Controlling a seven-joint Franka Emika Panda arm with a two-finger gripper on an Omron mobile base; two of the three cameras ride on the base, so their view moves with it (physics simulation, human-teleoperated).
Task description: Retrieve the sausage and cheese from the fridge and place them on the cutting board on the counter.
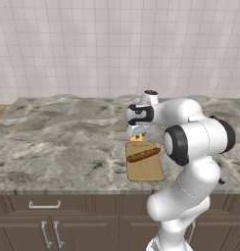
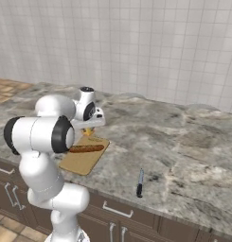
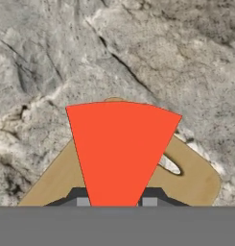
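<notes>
Hand view has the cheese (image 3: 121, 153) nearest of all, a broad red-orange wedge face widening away from the camera, its narrow end pinched between the two dark fingertips (image 3: 79, 196), so the gripper (image 3: 114, 202) is clenched on the cheese. Behind the wedge lies the rounded end of the cutting board (image 3: 198, 180), tan wood with a small oval handle hole just beside the wedge's edge; whether the wedge touches the wood cannot be told. Beyond the board spreads the veined grey marble of the counter (image 3: 66, 48).

Left base view: the dark brown cabinet fronts (image 1: 67, 220) with silver handles stand nearest, under the counter (image 1: 53, 142). The cutting board (image 1: 144, 166) lies near the counter's front edge, long side running front to back. A brown sausage (image 1: 143, 155) lies across the board at a slant, on its farther half. The arm's big white elbow sits just beside the board's right side. At the far end of the board the gripper (image 1: 137, 133) hangs pointing down, and a speck of yellow cheese (image 1: 136, 138) shows beneath it, just past the sausage.

Right base view: a black-handled knife (image 2: 139, 183) lies on the counter (image 2: 183, 142) to the right of the cutting board (image 2: 84, 159), well apart from it, near the front edge. Behind the counter rises the white tiled wall (image 2: 136, 47)
</notes>
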